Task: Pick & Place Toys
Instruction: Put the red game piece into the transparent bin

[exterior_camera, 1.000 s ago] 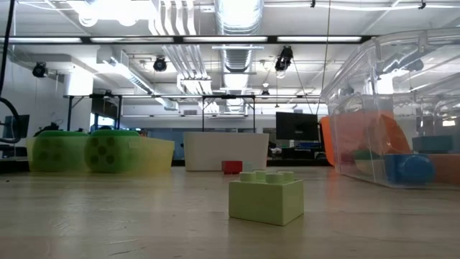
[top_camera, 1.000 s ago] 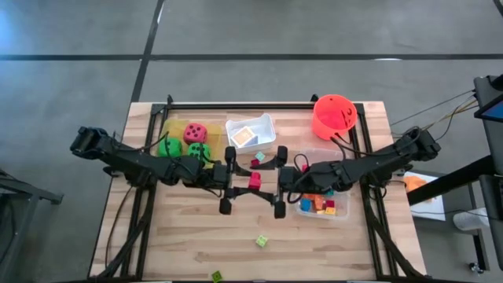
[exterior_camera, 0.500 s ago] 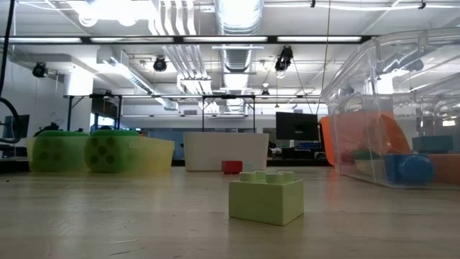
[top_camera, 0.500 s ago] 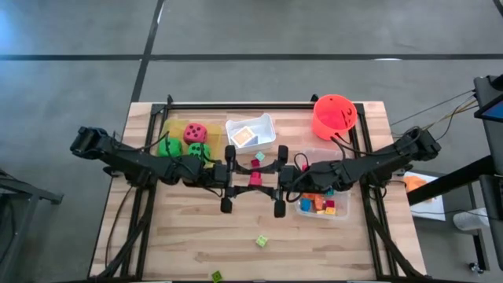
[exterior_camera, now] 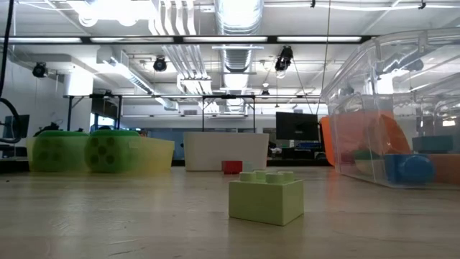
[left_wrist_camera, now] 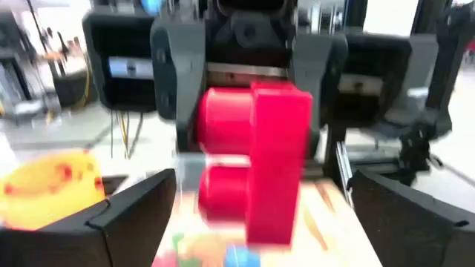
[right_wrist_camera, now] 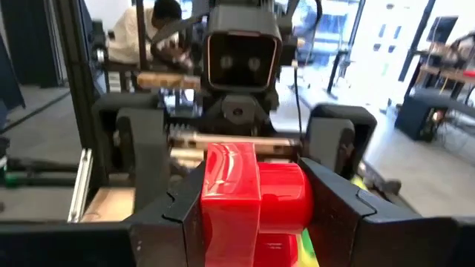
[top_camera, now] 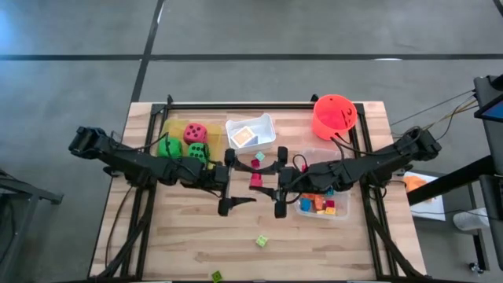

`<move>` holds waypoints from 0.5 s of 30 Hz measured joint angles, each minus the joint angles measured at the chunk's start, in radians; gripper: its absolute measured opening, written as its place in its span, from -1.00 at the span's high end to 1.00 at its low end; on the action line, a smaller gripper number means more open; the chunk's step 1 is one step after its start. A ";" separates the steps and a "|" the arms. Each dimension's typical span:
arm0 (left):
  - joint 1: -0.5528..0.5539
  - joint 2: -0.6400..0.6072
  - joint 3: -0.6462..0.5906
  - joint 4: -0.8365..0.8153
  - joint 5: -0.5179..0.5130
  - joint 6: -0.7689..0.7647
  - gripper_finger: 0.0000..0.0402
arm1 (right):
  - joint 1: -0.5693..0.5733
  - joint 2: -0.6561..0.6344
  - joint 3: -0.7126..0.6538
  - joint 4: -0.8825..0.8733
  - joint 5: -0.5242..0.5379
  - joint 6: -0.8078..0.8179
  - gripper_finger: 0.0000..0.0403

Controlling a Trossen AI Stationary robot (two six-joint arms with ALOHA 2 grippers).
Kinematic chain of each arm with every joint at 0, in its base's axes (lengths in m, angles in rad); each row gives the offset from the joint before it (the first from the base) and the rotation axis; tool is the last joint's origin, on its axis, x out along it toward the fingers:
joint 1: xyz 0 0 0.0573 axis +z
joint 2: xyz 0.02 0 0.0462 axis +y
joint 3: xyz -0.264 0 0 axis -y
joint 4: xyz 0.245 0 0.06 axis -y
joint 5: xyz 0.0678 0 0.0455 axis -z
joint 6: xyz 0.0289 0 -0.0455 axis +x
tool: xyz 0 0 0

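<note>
A red toy brick (top_camera: pixel 255 180) hangs above the middle of the table between my two grippers, which face each other. My right gripper (top_camera: pixel 264 181) comes in from the table's right and is shut on the brick (right_wrist_camera: pixel 249 204). My left gripper (top_camera: pixel 244 184) comes in from the left and is open. Its fingers (left_wrist_camera: pixel 126 215) stand wide on either side of the brick (left_wrist_camera: pixel 256 159) without touching it. My right gripper pinches the red brick between its two fingers. One finger (right_wrist_camera: pixel 174 211) lies on the plain face and the other on the studded face (right_wrist_camera: pixel 293 196). The fingers reach in level from the table's right side. The brick is lifted clear of the table.
At the back left a yellow tray (top_camera: pixel 174 128) holds two green dice and a pink-red one. Beside it are a white tray (top_camera: pixel 267 126) with a card and an orange-red bucket (top_camera: pixel 334 115). A clear tray (top_camera: pixel 339 211) holds bricks. Loose green bricks (top_camera: pixel 261 240) lie toward the near edge.
My left gripper has opened wide and let go of the red brick. The brick has stayed where it was, now held by my right gripper alone.
</note>
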 joint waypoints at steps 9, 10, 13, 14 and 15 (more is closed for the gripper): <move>0.002 -0.095 0.000 -0.307 -0.008 -0.210 -0.67 | -0.009 -0.054 0.027 -0.265 0.030 0.104 0.20; 0.003 -0.107 0.000 -0.352 -0.016 -0.252 -0.65 | -0.015 -0.066 0.036 -0.330 0.030 0.128 0.20; 0.005 -0.124 0.000 -0.481 -0.031 -0.334 -0.60 | -0.036 -0.099 0.078 -0.579 0.030 0.222 0.20; 0.005 -0.127 0.000 -0.530 -0.031 -0.355 -0.58 | -0.045 -0.110 0.093 -0.674 0.030 0.265 0.20; 0.005 -0.127 0.000 -0.575 -0.031 -0.373 -0.58 | -0.055 -0.119 0.108 -0.764 0.030 0.312 0.20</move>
